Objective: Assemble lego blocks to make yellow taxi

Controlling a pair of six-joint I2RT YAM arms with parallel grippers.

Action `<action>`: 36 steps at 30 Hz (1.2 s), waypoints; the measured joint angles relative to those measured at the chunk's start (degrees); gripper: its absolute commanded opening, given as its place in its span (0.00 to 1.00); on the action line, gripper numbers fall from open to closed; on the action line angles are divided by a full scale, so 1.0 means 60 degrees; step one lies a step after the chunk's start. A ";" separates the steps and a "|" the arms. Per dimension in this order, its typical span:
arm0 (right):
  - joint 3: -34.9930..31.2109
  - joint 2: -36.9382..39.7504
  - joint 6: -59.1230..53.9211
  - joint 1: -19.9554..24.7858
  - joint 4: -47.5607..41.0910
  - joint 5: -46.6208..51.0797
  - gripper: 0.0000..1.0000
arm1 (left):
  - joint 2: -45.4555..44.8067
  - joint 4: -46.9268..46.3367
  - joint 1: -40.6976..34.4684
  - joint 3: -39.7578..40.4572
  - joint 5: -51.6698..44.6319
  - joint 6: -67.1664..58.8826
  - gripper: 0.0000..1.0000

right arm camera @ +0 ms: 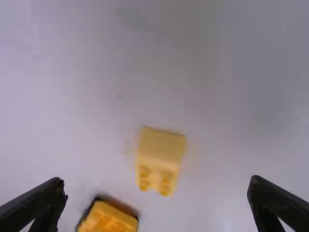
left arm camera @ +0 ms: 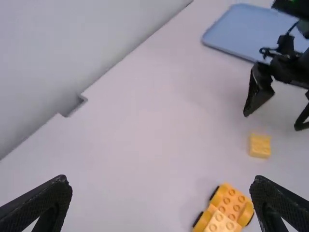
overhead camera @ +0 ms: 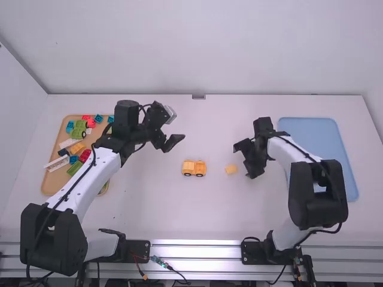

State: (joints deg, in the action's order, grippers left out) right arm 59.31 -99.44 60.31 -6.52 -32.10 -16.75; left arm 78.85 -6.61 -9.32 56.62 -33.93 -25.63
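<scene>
– Ok, biggest 1st?

– White table (overhead camera: 149, 209), then L arm (overhead camera: 96, 170): elbow's out left of its base, forearm slants up & in, wrist bent so the hand end aims twd the middle, above the table.

– R arm (overhead camera: 317, 197)?

– More folded. Elbow's up from the base, forearm runs up-left in the high view, wrist bent down twd the block.

– Trays?

– Blue tray (overhead camera: 311, 128) on the right, partly behind R arm. Wood tray (overhead camera: 51, 185) far left, w/ mixed bricks (overhead camera: 79, 128) on it, partly behind L arm.

– L gripper (overhead camera: 170, 142)?

– Fingers wide apart, up & left of the taxi in the high view.

– & R gripper (overhead camera: 242, 162)?

– Also wide apart, just right of the block. In the right wrist view the block sits btwn the 2 fingers' lines, farther off, touching neither.

– Taxi (overhead camera: 194, 168)?

– Near table middle, upright on blk wheels, yellow, studs up in the left wrist view.

– Smallest?

– Block (overhead camera: 231, 170): yellow, flat on the table, btwn taxi & R gripper, w/ a gap to the taxi. Right wrist view shows studs at 1 end, smooth top at the other.
</scene>
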 measured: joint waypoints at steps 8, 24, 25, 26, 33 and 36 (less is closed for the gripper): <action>0.1297 0.1260 -0.6047 -0.0291 0.0193 -0.0266 0.99 | 0.0004 -0.0503 0.0000 0.0000 0.0208 -0.0437 0.99; 0.0200 0.3741 -1.9551 -0.0805 -0.1377 -0.1872 0.99 | 0.1024 -0.1326 0.0000 0.0000 -0.1512 -0.3432 0.99; -0.0109 0.3577 -2.0050 -0.0616 -0.1024 -0.1872 0.99 | 0.1239 -0.1322 0.0000 0.0000 -0.1759 -0.3799 0.99; -0.0233 0.3497 -2.0210 -0.0535 -0.0816 -0.1869 0.99 | 0.1322 -0.1311 0.0000 0.0000 -0.1825 -0.3923 0.99; -0.1286 0.3166 -2.0859 0.0124 0.1264 -0.1916 0.99 | 0.2481 -0.1246 0.0000 0.0000 -0.2707 -0.5049 0.99; -0.1552 0.3166 -2.1460 0.0124 0.1253 -0.2375 0.99 | 0.2703 -0.1151 0.0000 0.0000 -0.2892 -0.5227 0.99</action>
State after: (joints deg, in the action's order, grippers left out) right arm 50.00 -80.44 -68.45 -5.78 -24.58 -31.00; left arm 95.07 -13.52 -9.32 56.62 -51.29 -56.99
